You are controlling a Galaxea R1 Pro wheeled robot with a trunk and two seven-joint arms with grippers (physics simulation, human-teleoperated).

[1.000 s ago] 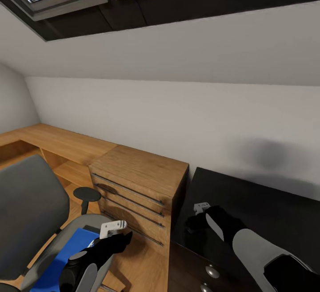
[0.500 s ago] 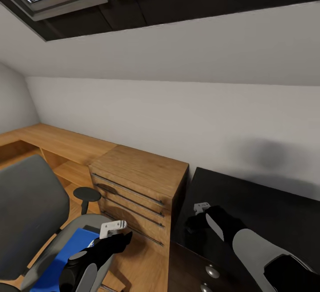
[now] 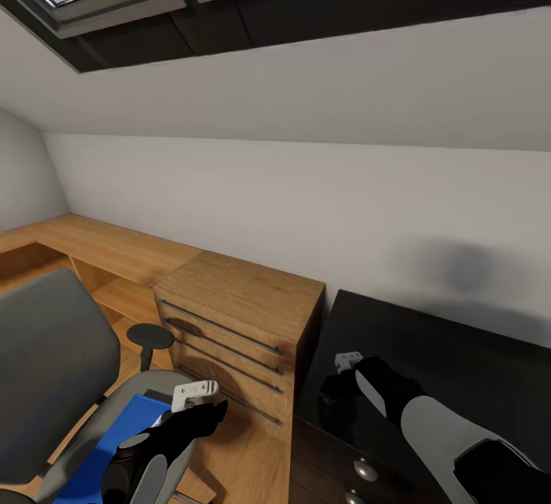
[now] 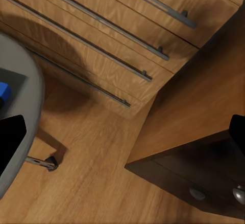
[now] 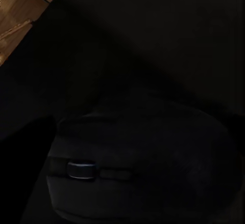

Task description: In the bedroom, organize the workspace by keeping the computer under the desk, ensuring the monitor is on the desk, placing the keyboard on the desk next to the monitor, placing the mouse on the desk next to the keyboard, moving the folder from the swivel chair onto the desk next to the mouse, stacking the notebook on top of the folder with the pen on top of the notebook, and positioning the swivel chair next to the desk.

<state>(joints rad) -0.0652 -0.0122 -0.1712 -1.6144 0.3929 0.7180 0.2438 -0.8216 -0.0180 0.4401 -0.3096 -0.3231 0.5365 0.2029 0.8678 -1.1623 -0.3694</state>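
The grey swivel chair (image 3: 53, 366) stands at the lower left with the blue folder (image 3: 115, 443) lying on its seat. My left gripper (image 3: 216, 410) hovers just right of the seat, above the floor in front of the wooden drawers, and is open with nothing between its fingers (image 4: 11, 141). A corner of the folder (image 4: 3, 92) shows beside the seat edge. My right gripper (image 3: 330, 391) hangs over the near left corner of the black desk (image 3: 459, 351). The black mouse (image 5: 138, 170), scroll wheel showing, sits close between its fingers over the dark desktop.
A wooden drawer unit (image 3: 237, 320) with long bar handles stands between the chair and the black desk. A long wooden counter (image 3: 92, 243) runs along the wall at left. The dark desk's own drawers with round knobs (image 4: 196, 192) are below my arms. A sloped ceiling with a skylight is overhead.
The right gripper has edged slightly to the right and down over the desk corner. The left arm and the chair have not moved.
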